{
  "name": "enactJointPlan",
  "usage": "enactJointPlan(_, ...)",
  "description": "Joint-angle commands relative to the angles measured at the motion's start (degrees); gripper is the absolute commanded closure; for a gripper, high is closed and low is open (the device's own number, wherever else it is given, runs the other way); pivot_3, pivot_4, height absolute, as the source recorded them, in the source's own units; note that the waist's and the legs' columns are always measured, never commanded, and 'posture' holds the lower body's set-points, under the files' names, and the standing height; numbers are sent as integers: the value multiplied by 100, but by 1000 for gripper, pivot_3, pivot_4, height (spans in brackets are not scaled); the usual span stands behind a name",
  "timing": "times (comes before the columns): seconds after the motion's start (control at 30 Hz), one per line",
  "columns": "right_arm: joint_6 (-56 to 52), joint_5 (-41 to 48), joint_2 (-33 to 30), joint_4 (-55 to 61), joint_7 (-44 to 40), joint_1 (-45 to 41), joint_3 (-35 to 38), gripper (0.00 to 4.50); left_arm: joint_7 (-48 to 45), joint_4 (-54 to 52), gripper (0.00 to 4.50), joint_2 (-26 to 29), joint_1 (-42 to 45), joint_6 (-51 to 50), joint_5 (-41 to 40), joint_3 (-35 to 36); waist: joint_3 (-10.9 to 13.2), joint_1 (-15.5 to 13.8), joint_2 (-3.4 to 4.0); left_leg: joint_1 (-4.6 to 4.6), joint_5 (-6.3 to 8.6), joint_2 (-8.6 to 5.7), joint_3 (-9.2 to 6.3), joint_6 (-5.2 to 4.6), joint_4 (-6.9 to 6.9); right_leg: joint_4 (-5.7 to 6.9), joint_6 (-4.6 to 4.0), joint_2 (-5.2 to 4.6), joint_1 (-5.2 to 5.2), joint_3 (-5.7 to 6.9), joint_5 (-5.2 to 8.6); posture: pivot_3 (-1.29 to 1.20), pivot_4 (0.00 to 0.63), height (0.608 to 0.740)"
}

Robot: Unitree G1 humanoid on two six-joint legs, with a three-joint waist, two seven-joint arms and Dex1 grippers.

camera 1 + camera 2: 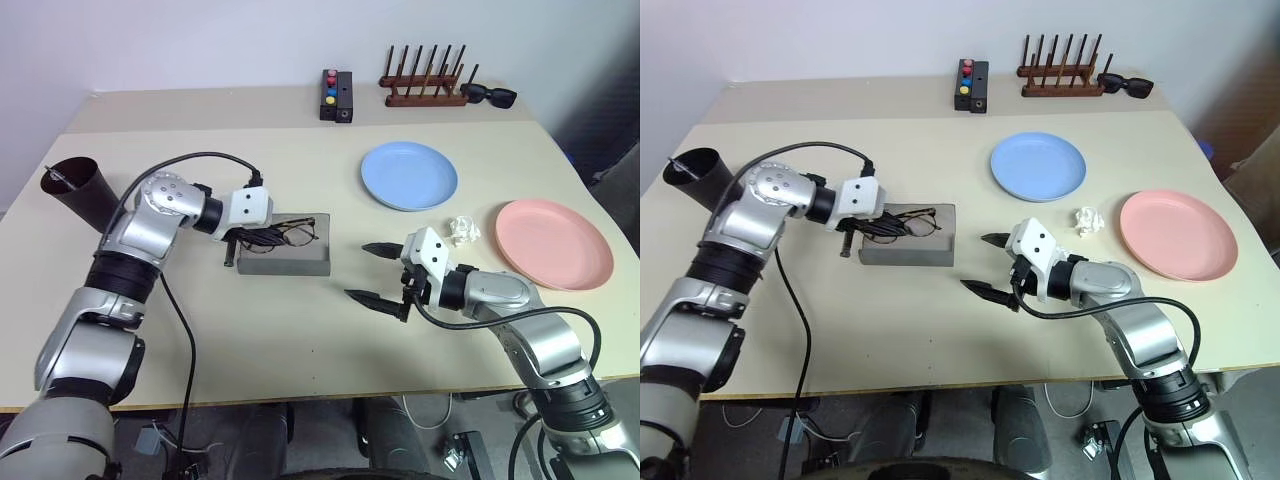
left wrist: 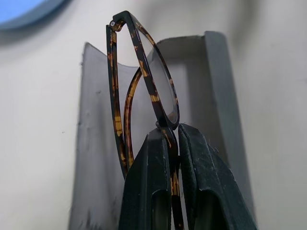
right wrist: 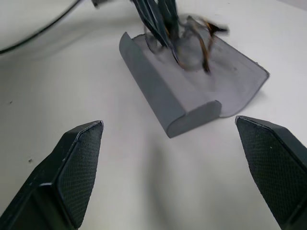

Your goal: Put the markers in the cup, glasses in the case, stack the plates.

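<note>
- Your left end effector (image 1: 238, 237) is clamped on the glasses (image 1: 292, 234), right over the open case (image 1: 287, 258). The frame is light, thin and fragile; grip it at the bridge, gently.
- Your right end effector (image 1: 372, 274), just right of the case, is spread wide and empty.

Beige table (image 1: 250, 330) with case (image 1: 285, 262), plates (image 1: 408, 175)

Pale beige bench (image 1: 300, 340) against plain white wall (image 1: 200, 40). Seam across benchtop near far edge (two boards butted together). Even, soft light, faint shadows. Dark floor (image 1: 940, 430) below front edge, cables trailing there.
</note>
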State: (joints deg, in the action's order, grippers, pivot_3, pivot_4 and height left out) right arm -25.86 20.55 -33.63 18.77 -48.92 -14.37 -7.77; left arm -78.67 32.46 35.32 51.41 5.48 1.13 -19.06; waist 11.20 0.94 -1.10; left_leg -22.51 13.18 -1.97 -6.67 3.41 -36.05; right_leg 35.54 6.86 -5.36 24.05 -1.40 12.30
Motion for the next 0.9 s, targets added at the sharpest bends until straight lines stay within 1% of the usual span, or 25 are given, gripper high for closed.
enactJointPlan(0.03, 59, 27, 36, 219, 41, 18, 54, 0, -130, 250, 4485, -13, 226, 255, 137, -21, 0, 8, 0, 0, 0, 0, 0, 0, 0, 0, 0, 0, 0, 0, 0, 0, 150, 739)
enactJointPlan(0.23, 50, 36, 44, 282, 109, 89, 48, 0, -635, 445, 4485, -30, 236, 295, 142, -64, 0, 6, 0, 0, 1, 0, 0, -2, 0, 0, 1, 0, 0, 0, 0, 0, 150, 739)
enactJointPlan(0.3, 57, 32, 65, 272, 124, 85, 25, 0, -591, 505, 3655, -59, 268, 300, 165, -12, 0, 5, 0, 0, 1, 0, 0, -2, 0, 0, 1, 0, 0, 0, 0, 0, 150, 739)
enactJointPlan(0.33, 58, 31, 81, 264, 130, 77, 11, 0, -528, 536, 3335, -75, 282, 326, 183, 16, 0, 7, 0, 1, 1, 0, 0, -2, 0, 0, 1, 0, 0, 0, 0, 0, 150, 739)
enactJointPlan(0.4, 59, 31, 106, 251, 137, 60, -12, 0, -387, 567, 2271, -99, 288, 428, 192, 80, 0, 9, 0, 1, 1, 0, 0, -2, 0, 1, 1, 0, 0, 0, 0, 0, 150, 739)
enactJointPlan(0.47, 60, 28, 119, 240, 136, 47, -25, 0, -276, 594, 1317, -137, 305, 406, 145, 165, 0, 5, 0, 0, 1, 0, 0, -2, -1, 1, 2, 0, 0, 0, 0, 0, 150, 739)
enactJointPlan(0.57, 68, 26, 129, 222, 124, 28, -37, 0, -111, 626, 1317, -209, 381, 323, -4, 357, 0, 3, 0, 1, 1, 0, 0, -2, -1, 1, 2, 0, 0, 0, 0, 0, 150, 739)
enactJointPlan(0.7, 77, 24, 138, 192, 97, -23, -58, 0, 586, 1064, 1317, -338, 780, 274, -180, 840, 4, 0, -7, -1, 1, 0, -2, -3, -5, 1, 6, 0, 0, 1, 1, 0, 150, 739)
enactJointPlan(0.73, 79, 23, 141, 186, 92, -35, -64, 0, 791, 1219, 1542, -356, 873, 321, -178, 935, 4, 1, -7, -1, 1, 0, -2, -2, -6, 1, 9, 0, 0, 1, 3, 0, 150, 739)
enactJointPlan(0.8, 84, 21, 148, 178, 89, -55, -76, 0, 1172, 1511, 2160, -368, 1008, 456, -124, 1074, 3, 0, -6, -1, 1, -1, -2, -2, -5, 1, 24, -1, 0, 1, 8, 0, 150, 739)
enactJointPlan(0.87, 83, 20, 155, 178, 89, -71, -86, 0, 1630, 1826, 3149, -347, 1088, 669, 66, 1120, 3, 14, -5, 1, 2, -1, -1, -3, -3, 1, 25, -1, 0, 0, 7, 0, 150, 739)
enactJointPlan(0.9, 80, 22, 158, 182, 90, -77, -90, 0, 1847, 1975, 3568, -333, 1117, 739, 162, 1111, 3, 22, -5, 2, 2, -1, -1, -3, -2, 2, 24, -1, 0, 0, 7, 0, 150, 739)
